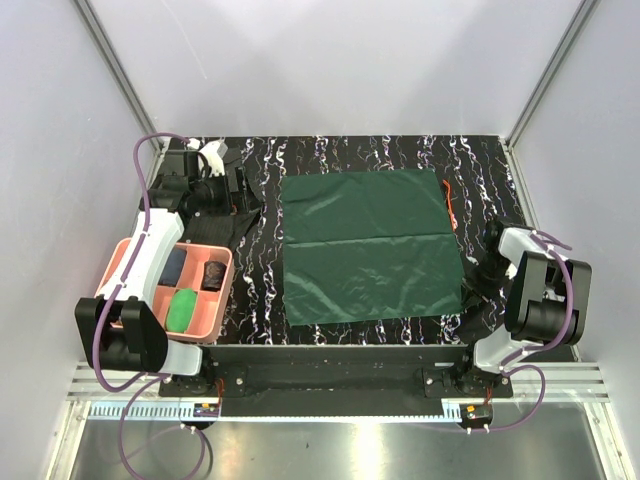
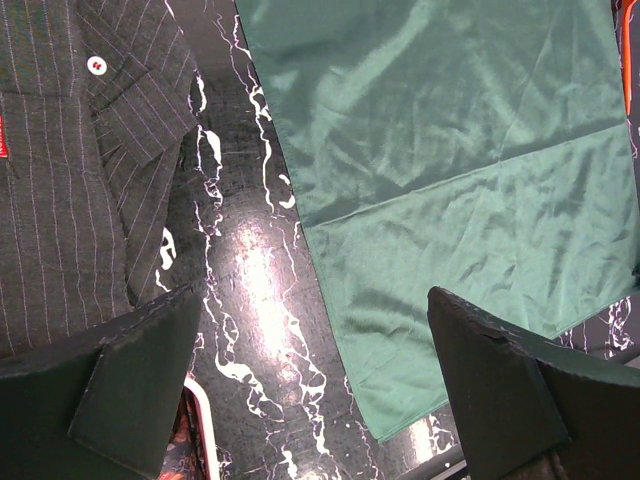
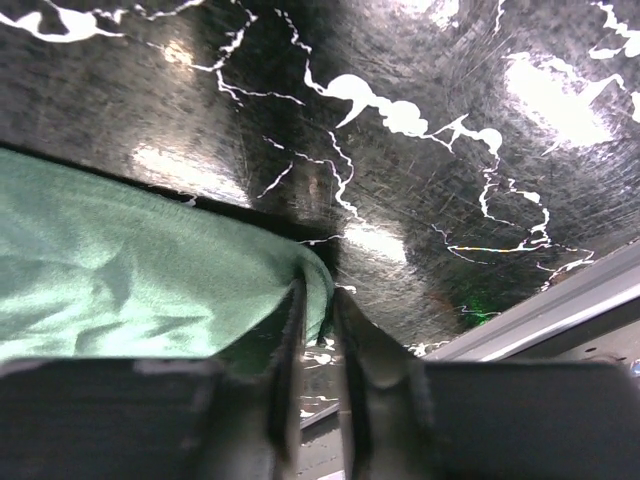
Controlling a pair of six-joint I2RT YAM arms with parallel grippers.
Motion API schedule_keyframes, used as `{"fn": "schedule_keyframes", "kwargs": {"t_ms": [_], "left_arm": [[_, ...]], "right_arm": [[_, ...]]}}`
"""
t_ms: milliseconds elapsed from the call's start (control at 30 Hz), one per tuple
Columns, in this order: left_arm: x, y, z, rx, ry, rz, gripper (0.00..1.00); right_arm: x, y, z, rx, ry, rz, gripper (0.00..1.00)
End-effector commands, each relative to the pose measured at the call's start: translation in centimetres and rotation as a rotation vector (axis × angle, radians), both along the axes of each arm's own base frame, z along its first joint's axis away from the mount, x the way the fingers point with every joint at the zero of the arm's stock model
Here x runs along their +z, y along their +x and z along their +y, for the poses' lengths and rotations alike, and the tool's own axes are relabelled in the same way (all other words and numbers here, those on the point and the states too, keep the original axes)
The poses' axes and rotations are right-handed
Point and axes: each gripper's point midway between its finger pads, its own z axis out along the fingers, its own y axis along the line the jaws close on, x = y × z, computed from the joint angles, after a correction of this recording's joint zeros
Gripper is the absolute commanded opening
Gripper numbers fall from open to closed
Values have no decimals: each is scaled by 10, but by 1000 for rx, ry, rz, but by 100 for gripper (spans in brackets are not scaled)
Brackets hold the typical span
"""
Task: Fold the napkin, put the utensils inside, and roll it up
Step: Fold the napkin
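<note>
Black white-veined table: a pink divided plastic tray at near left holds a green lump, a blue block and a dark lump. The left gripper gapes wide; the right gripper pinches the dark green cloth napkin at its near-right corner.

The table I work at has a glossy black top veined with white marbling. Plain pale grey walls enclose it along the far edge and on both sides. Bare metal posts rise slantwise from its two far corners. Overhead light appears as bright glare patches on the top in both my wrist views. A slotted aluminium rail runs along the near edge, with a brushed metal sheet beneath it.
</note>
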Motion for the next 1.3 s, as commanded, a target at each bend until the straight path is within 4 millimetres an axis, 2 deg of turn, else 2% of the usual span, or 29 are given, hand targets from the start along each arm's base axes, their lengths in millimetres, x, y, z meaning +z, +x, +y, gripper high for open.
{"fn": "schedule_keyframes", "kwargs": {"t_ms": [0, 67, 167, 233, 333, 367, 433, 467, 500, 533, 567, 600, 633, 667, 700, 733, 767, 800, 833, 867, 900, 933, 1000, 1033, 1067, 1133, 1200, 1233, 1267], "left_arm": [[11, 3, -5, -23, -35, -48, 98], [11, 3, -6, -21, -37, -47, 98], [11, 3, -7, -26, -43, -44, 98], [11, 3, -8, -30, -50, -43, 98], [9, 2, -10, -36, -63, -36, 98], [9, 3, -11, -38, -66, -35, 98], [9, 2, -13, -46, -79, -34, 98], [10, 2, -14, -49, -81, -35, 98], [10, 1, -14, -49, -85, -34, 98], [11, 2, -14, -49, -85, -38, 98], [12, 1, -14, -48, -84, -41, 98], [13, 1, -14, -49, -84, -46, 98], [13, 1, -14, -47, -83, -48, 98], [16, 1, -14, -47, -83, -55, 98], [16, 1, -13, -44, -81, -59, 99], [19, 1, -13, -45, -79, -68, 99], [19, 1, -11, -38, -75, -69, 98], [19, 0, -11, -38, -73, -73, 98], [21, 0, -11, -36, -71, -81, 99], [22, 0, -11, -36, -71, -85, 99], [23, 0, -11, -38, -71, -87, 99], [24, 0, -10, -36, -73, -93, 99], [25, -1, -10, -36, -75, -94, 99], [26, -1, -10, -34, -76, -99, 99], [27, -1, -10, -33, -78, -100, 99], [28, -1, -10, -33, -81, -106, 99], [28, -1, -10, -31, -84, -105, 99], [27, -1, -9, -30, -85, -103, 99], [28, -1, -10, -32, -90, -104, 99]], "right_arm": [[16, 17, -11, 1, -64, -88, 15], [23, 23, -12, 9, -69, -124, 6], [40, 37, -15, 48, -98, -196, 0], [49, 46, -14, 75, -122, -229, 0], [62, 71, 4, 169, -158, -273, 0], [71, 87, 20, 220, -161, -313, 0], [66, 103, 42, 286, -154, -304, 0], [75, 121, 53, 306, -154, -342, 0], [67, 128, 75, 369, -146, -327, 0], [67, 140, 84, 392, -156, -344, 0], [76, 158, 100, 421, -151, -391, 0], [64, 164, 121, 473, -136, -371, 0], [74, 184, 140, 493, -119, -425, 0], [72, 191, 153, 510, -107, -434, 0], [58, 198, 167, 533, -90, -415, 0], [68, 211, 194, 573, -73, -465, 0], [67, 218, 206, 592, -66, -478, 0], [52, 222, 220, 616, -58, -459, 0], [64, 234, 243, 642, -37, -511, 0], [64, 240, 255, 653, -20, -527, 0], [51, 244, 268, 664, 7, -515, 0], [62, 254, 285, 672, 28, -562, 0], [53, 263, 302, 685, 49, -575, 0], [62, 273, 314, 684, 64, -616, 0], [54, 274, 323, 698, 74, -613, 0], [66, 290, 343, 694, 112, -685, 0], [60, 296, 360, 704, 152, -700, 0], [73, 306, 370, 699, 171, -744, 0], [61, 307, 378, 708, 186, -734, 0]]}}
